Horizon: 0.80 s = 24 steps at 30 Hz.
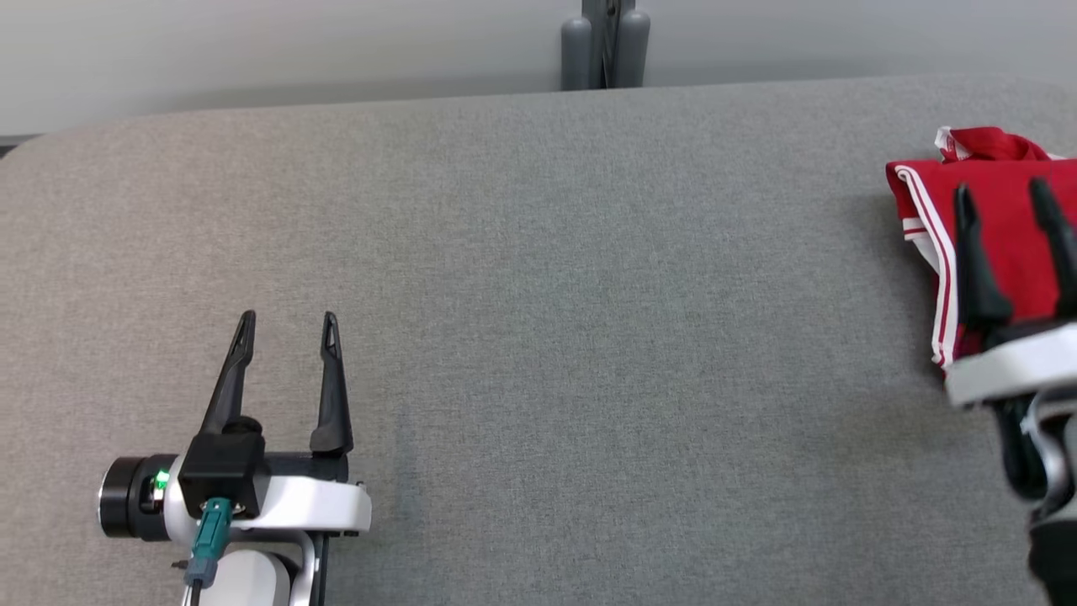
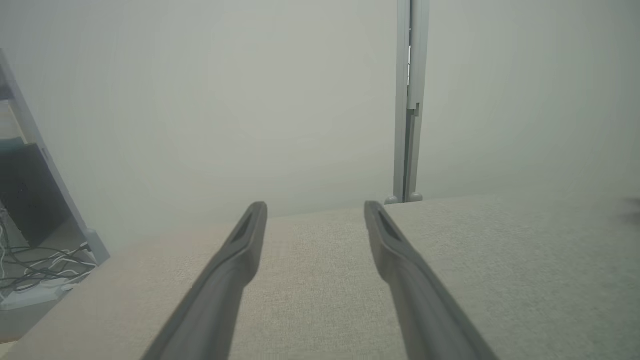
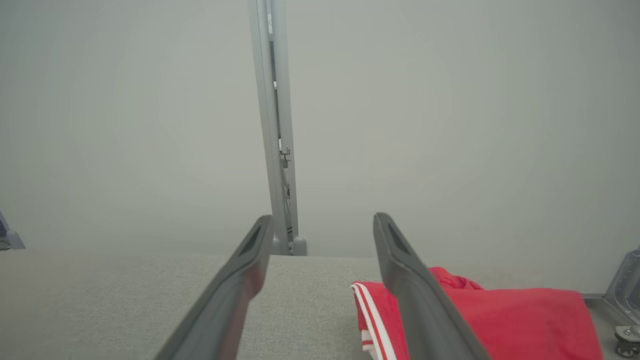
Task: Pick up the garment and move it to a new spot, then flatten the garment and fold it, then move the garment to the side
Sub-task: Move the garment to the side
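Observation:
The garment (image 1: pixel 997 210) is red with white stripes along its edge and lies folded at the far right of the grey table (image 1: pixel 538 295). My right gripper (image 1: pixel 1003 195) hangs above it, open, with nothing between its fingers. From the right wrist, the garment (image 3: pixel 500 315) lies low and to the right, under the right finger, while the right gripper (image 3: pixel 322 225) points toward the wall. My left gripper (image 1: pixel 288 321) rests open over the table's near left, far from the garment. In the left wrist view the left gripper (image 2: pixel 315 210) frames bare grey cloth.
A grey post (image 1: pixel 606 42) stands behind the table's far edge at the middle. A shelf with loose cables (image 2: pixel 35 270) sits on the floor past the table's left end. A metal foot with a caster (image 3: pixel 625 340) stands beyond the table's right end.

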Tool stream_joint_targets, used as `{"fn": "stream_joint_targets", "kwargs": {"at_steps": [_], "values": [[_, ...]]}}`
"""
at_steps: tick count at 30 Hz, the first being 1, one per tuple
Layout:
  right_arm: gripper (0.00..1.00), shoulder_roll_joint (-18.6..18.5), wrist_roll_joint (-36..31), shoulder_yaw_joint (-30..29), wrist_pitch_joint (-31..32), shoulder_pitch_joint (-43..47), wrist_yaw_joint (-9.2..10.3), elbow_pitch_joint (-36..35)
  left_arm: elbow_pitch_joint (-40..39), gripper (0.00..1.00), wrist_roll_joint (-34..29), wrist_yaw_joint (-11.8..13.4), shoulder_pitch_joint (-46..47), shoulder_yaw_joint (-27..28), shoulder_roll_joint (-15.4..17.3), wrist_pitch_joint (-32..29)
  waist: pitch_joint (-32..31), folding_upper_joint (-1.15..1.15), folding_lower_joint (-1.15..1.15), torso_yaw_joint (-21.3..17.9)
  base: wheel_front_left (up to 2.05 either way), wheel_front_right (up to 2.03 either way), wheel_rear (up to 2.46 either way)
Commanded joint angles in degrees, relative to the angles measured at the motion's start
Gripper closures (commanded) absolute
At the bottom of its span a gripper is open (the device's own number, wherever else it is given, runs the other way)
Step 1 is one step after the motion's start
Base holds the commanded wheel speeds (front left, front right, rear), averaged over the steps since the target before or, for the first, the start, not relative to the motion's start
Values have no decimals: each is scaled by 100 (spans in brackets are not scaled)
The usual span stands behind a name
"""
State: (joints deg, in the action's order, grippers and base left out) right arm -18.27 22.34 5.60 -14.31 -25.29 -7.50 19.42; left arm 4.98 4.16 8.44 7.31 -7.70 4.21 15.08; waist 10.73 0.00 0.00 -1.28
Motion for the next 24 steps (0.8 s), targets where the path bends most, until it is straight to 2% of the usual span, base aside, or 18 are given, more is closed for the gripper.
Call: {"fn": "stream_joint_targets", "kwargs": {"at_steps": [1,5,13,18,24], "values": [[0,179,-116,-138,-61,262,1,-147,-20,0,-16,1,-99,61,-17,4,-84,0,0,42,0,0,0],[0,547,-549,-344,-96,840,1,-460,38,0,18,-40,-236,170,-54,4,-174,0,0,89,0,0,0],[0,1134,-1178,-655,-95,1623,0,-1060,95,0,166,-333,-408,379,-109,4,-236,0,0,154,0,0,0],[0,1284,-1316,-693,-97,1843,0,-1178,-32,0,69,-480,-467,394,-118,4,-244,0,0,163,0,0,0],[0,1347,-1406,-699,-97,1869,0,-1238,-156,0,335,-461,-546,416,-118,4,-246,0,0,146,0,0,0]]}}
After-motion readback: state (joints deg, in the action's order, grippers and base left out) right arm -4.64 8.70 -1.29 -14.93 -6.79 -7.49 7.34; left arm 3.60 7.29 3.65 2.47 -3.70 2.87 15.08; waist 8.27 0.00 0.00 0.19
